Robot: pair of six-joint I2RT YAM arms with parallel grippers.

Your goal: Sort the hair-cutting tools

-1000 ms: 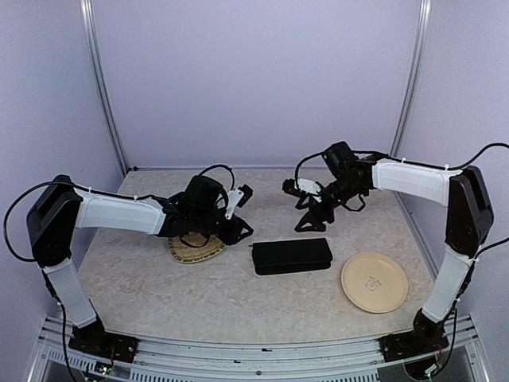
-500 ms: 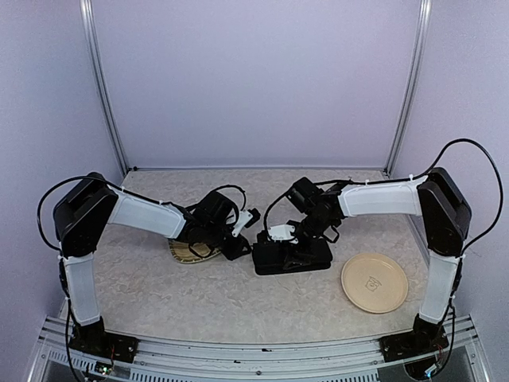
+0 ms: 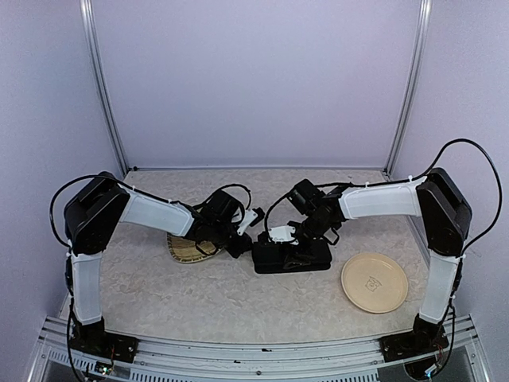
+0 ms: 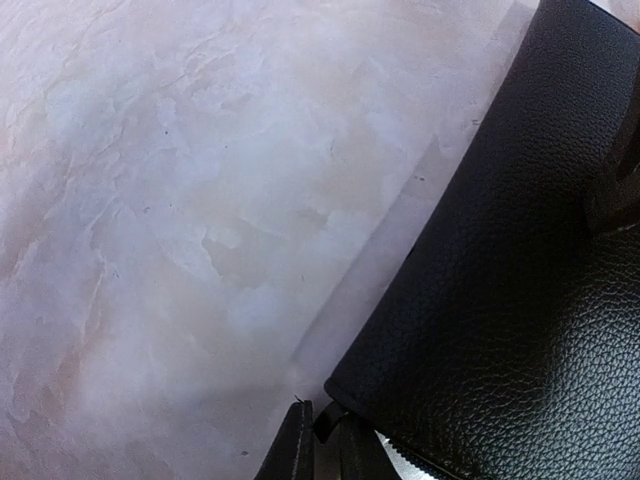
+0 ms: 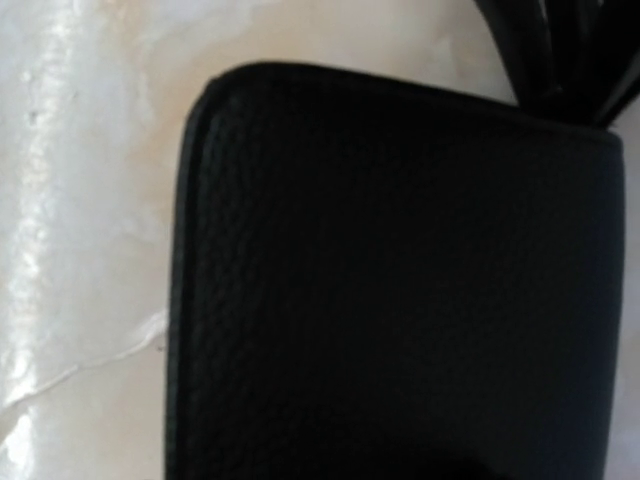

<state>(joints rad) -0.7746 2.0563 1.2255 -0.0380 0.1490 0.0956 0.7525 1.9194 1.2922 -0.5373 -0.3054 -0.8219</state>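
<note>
Checking containers: black zip case (image 3: 308, 259) lies flat at the tabletop (image 3: 199, 298) centre and looks closed, contents hidden. Woven tray (image 3: 180, 251) sits just left of the case, mostly covered by the left arm (image 3: 155, 216); the visible strip shows only weave. Beige plate (image 3: 374, 282) near the front right corner shows only a small centre mark. Scissors and hair clips: not visible in any view, so can't tell where they lie relative to either set of jaws. Left gripper (image 3: 243, 239) is at the case's left end. Its wrist view shows two dark fingertips (image 4: 296, 445) just beside the case corner and zip teeth (image 4: 400, 458); open or closed, can't tell. Right gripper (image 3: 288, 248) is low over the case's left half. Its wrist view is mostly black leather; jaw state can't tell.
</note>
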